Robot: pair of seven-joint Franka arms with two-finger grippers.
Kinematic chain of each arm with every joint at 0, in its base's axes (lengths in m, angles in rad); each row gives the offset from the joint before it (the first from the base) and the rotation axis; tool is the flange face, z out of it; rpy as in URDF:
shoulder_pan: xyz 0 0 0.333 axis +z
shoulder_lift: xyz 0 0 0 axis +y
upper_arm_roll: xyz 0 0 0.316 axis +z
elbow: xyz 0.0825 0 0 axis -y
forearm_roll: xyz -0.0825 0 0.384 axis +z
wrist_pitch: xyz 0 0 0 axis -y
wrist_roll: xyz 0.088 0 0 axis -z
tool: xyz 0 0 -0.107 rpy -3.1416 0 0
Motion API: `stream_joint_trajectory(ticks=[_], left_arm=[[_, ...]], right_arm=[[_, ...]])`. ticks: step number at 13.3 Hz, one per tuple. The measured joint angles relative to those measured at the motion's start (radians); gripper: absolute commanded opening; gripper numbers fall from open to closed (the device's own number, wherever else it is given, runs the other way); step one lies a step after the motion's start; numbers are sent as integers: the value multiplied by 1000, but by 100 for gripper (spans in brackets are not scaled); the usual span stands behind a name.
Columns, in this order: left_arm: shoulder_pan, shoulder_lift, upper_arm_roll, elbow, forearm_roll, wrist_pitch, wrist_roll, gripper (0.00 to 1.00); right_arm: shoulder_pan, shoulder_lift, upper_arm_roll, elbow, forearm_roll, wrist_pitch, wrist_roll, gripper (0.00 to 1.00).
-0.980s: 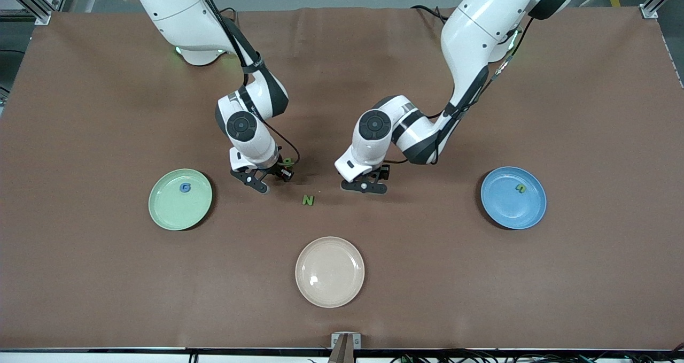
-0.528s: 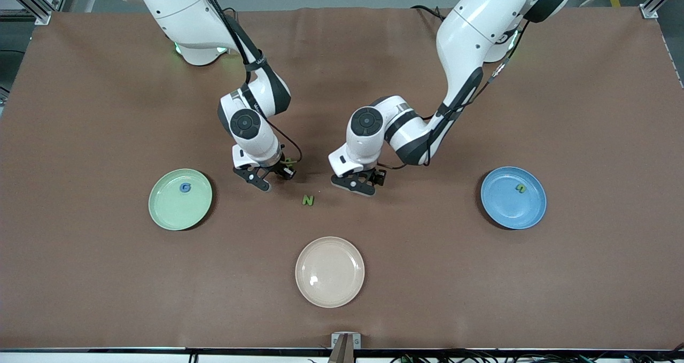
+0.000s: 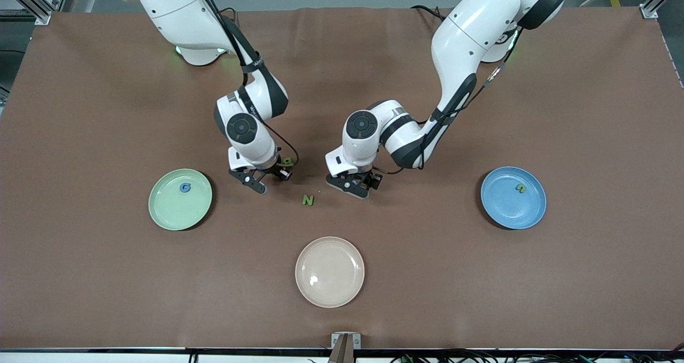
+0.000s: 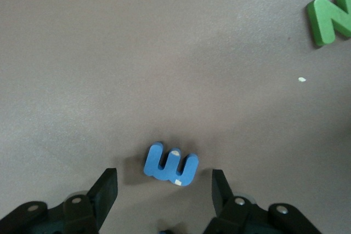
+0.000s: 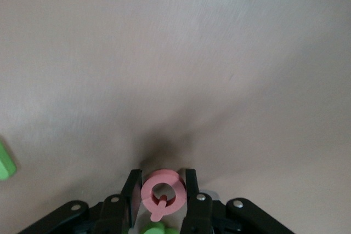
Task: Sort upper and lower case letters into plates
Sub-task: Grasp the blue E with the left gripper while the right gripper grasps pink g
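Note:
The mint green plate [image 3: 170,213] holds a blue G [image 3: 185,187]. The blue plate [image 3: 507,213] holds a small green letter [image 3: 520,188]. A green N [image 3: 308,200] lies on the table between the grippers and also shows in the left wrist view [image 4: 332,19]. My left gripper [image 3: 352,186] is open, low over the table beside the N. In the left wrist view a blue w [image 4: 171,164] lies between its spread fingers [image 4: 107,187]. My right gripper [image 3: 255,181] is shut on a pink Q [image 5: 162,192], low over the table.
A cream-beige plate [image 3: 329,293] lies nearer to the front camera than the N. A green letter [image 3: 287,161] lies on the table by the right gripper, partly hidden by it. The brown mat covers the whole table.
My left gripper has moved a little toward the right arm's end of the table, closer to the green N. My right gripper has barely shifted and has just closed on the pink Q.

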Motion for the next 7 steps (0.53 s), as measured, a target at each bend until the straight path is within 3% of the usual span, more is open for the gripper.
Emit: stream_joint_trajectory(ticks=[3,7], left_arm=[[-6,0,0,3,0,0,3,67],[-8,8,0,3,0,0,6,64]], right_arm=[[-149,-65,-9,73,-1,-168,-261,0],[-395,-102,-15,72,-11,-205,-697,1]])
